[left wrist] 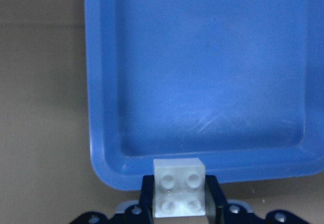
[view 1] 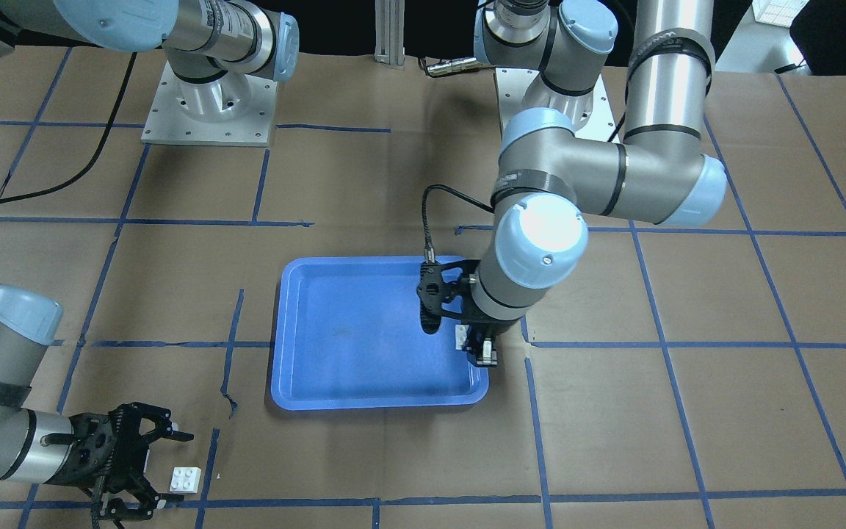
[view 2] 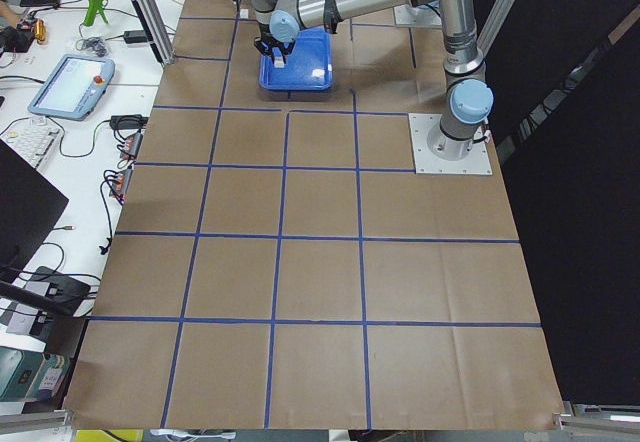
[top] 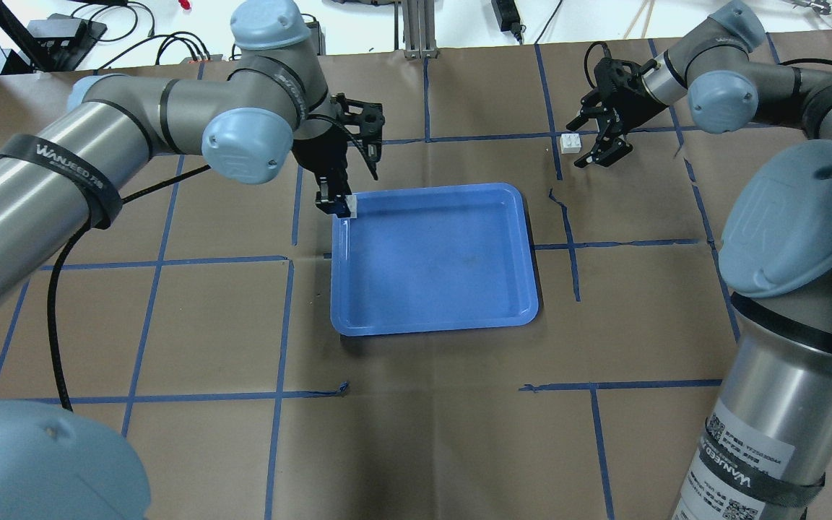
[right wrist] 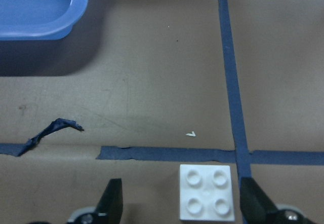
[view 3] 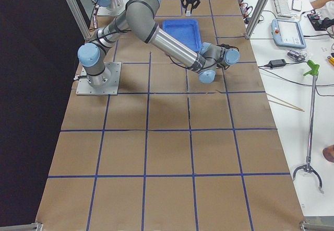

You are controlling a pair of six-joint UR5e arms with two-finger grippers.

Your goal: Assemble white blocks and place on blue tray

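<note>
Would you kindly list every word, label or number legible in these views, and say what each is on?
"WANJEED": white print on the left arm's black strap.
"WANJEED": the same on the right arm's black strap.
"UR": faint, embossed on the right arm's blue joint cap.
White sticker on the right arm: print too small to read.
The white blocks and the blue tray carry no text.

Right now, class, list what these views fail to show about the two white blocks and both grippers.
- Held white block: mostly covered by left gripper, overhead and front views.
- Right gripper: only finger ends show in right wrist view; bottom edge cuts the rest.
- Other white block: too small in side views.
</note>
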